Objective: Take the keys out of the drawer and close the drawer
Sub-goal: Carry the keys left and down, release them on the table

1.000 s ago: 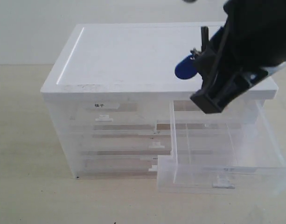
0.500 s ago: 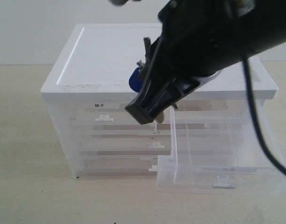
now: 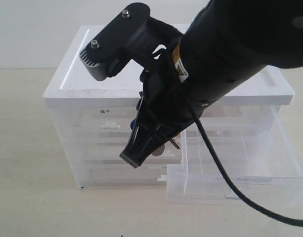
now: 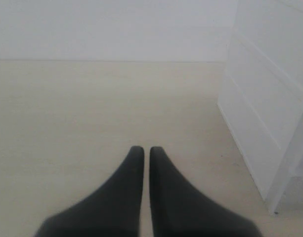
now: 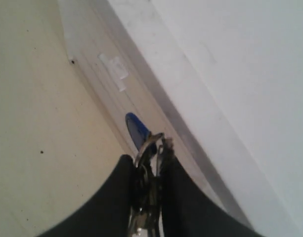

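Right tool [image 3: 136,157]: clamped on the keys [image 5: 147,195] — metal pinched between the two black fingers, tips pointing down in front of the cabinet [image 3: 107,54].
Keys: held in the air just off the cabinet's front face, outside the drawer [image 3: 225,190]. The blue fob [image 5: 137,129] sticks out past the fingertips. From the exterior view only a sliver of blue and a scrap of metal show beside the tool.
Drawer: pulled well out of the cabinet's right half — clear plastic, its front wall standing far forward of the cabinet face.
Left tool [image 4: 146,150]: fingers together, only a hairline slit between them; above the worktop [image 4: 67,123], off one side of the cabinet.
Cabinet: white top, translucent drawer fronts, standing on the beige worktop; small label [image 3: 105,112] with dark characters on its upper left front.
Right arm: black, crossing over the cabinet's top and hiding its middle.
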You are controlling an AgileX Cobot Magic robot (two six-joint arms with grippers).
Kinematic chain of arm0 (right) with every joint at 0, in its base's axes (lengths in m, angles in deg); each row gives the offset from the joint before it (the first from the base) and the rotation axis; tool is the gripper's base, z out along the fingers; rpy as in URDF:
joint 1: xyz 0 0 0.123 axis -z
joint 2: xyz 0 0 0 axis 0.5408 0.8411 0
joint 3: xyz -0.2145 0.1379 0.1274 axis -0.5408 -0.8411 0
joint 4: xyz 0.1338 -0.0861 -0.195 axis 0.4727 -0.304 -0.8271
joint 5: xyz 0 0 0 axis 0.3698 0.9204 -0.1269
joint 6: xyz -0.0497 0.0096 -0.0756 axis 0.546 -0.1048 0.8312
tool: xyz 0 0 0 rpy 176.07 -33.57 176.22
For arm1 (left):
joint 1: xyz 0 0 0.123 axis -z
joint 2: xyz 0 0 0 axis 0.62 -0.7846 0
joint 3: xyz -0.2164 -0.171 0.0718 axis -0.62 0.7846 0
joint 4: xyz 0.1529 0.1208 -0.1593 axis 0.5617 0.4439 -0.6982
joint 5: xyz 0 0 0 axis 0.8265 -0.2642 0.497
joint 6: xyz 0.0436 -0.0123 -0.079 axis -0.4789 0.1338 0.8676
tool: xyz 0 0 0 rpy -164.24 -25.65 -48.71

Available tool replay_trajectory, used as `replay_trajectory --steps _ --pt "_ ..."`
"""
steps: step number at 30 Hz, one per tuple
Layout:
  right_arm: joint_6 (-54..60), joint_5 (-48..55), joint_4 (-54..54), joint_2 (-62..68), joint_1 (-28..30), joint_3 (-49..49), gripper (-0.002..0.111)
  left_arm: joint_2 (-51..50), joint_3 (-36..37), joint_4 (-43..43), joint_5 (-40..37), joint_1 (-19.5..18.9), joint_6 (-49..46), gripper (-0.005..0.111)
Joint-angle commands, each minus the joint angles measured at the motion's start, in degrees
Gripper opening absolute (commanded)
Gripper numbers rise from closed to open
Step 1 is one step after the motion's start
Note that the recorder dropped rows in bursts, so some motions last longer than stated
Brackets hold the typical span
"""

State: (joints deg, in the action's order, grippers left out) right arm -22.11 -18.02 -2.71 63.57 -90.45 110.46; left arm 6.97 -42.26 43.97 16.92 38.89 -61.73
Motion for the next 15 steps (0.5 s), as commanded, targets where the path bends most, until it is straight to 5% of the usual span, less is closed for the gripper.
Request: replay_trajectory --steps 1,15 --pt "-0.1 2.2 -0.2 0.2 -0.1 0.2 0.000 -0.2 -0.2 0.0 0.7 0.0 -0.2 0.005" --pt "-0.1 3.6 -0.2 0.2 -0.1 0.2 0.003 -0.2 -0.2 0.0 0.7 0.0 -0.2 0.005"
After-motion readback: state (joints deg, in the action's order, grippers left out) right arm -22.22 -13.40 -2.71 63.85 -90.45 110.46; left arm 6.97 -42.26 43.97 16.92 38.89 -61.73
